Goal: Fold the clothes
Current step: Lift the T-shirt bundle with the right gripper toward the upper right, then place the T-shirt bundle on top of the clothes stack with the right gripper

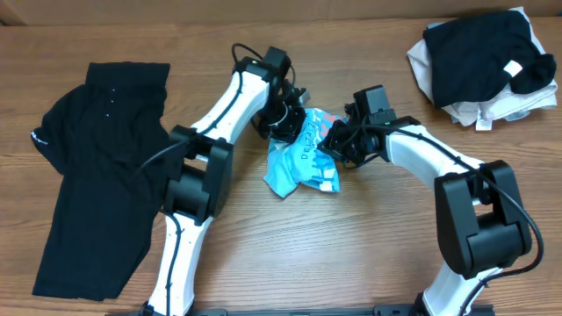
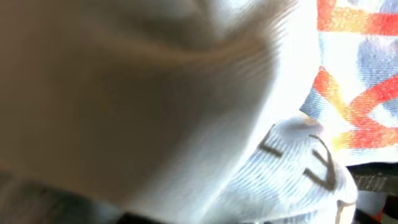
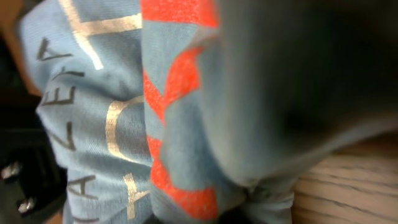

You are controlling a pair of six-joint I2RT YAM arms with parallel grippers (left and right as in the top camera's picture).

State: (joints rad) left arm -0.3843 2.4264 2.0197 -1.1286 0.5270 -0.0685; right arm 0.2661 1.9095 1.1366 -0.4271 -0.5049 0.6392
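Observation:
The light blue T-shirt [image 1: 303, 162] with white lettering and pink-red accents lies crumpled at the table's middle. My left gripper [image 1: 288, 123] is at its upper left edge and my right gripper [image 1: 338, 140] at its upper right edge, both buried in the cloth. In the left wrist view the T-shirt [image 2: 292, 168] fills the frame, blurred and very close, hiding the fingers. In the right wrist view the T-shirt [image 3: 112, 124] also fills most of the frame, bunched where the jaws are. Both grippers appear shut on the fabric.
A black garment [image 1: 97, 175] lies spread flat at the left. A pile of black and white clothes [image 1: 483, 61] sits at the back right corner. The wooden table [image 1: 351, 246] shows bare in front of the T-shirt and in the right wrist view [image 3: 354, 186].

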